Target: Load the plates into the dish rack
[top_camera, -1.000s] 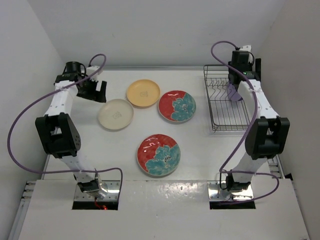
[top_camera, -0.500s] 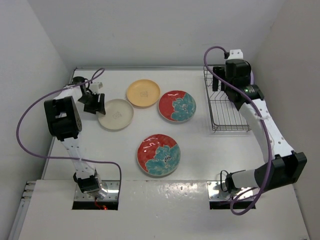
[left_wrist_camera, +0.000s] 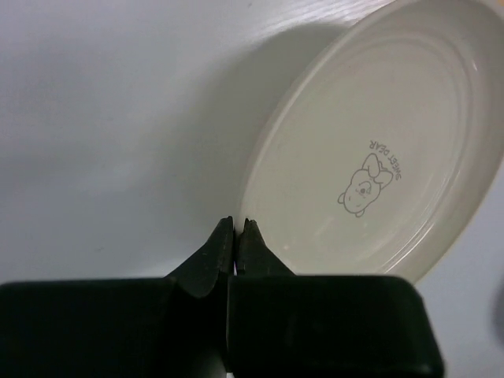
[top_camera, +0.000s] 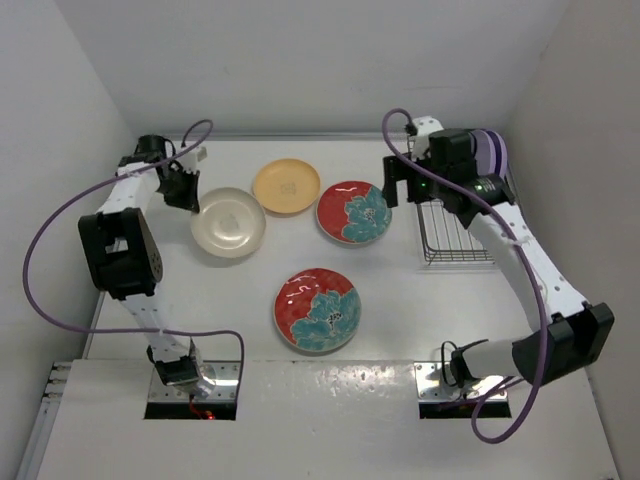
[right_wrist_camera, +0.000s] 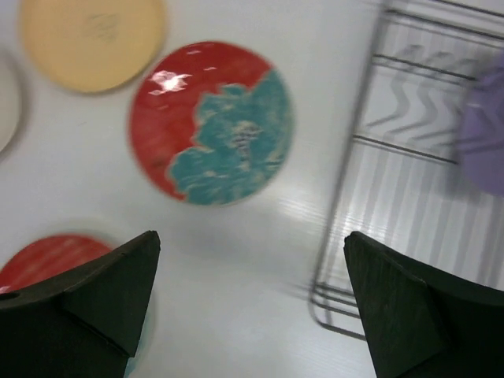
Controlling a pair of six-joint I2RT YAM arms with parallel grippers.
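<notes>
My left gripper (top_camera: 187,192) (left_wrist_camera: 236,228) is shut on the left rim of the cream plate (top_camera: 232,225) (left_wrist_camera: 378,157), one finger inside the rim and one outside. The plate casts a shadow on the table at that edge. An orange-yellow plate (top_camera: 286,186) (right_wrist_camera: 90,39) and two red plates with teal flowers (top_camera: 354,212) (top_camera: 318,309) (right_wrist_camera: 213,122) lie flat on the table. A lilac plate stands in the dish rack (top_camera: 455,235) (right_wrist_camera: 417,197). My right gripper (top_camera: 403,190) (right_wrist_camera: 252,291) hangs open and empty above the table between the far red plate and the rack.
White walls close in the table at the back and on both sides. The rack sits against the right wall. The arm bases stand at the near edge.
My left gripper has shut on the cream plate's rim. The right arm has swung left, away from the rack, with its jaws open, leaving a lilac plate in the rack.
</notes>
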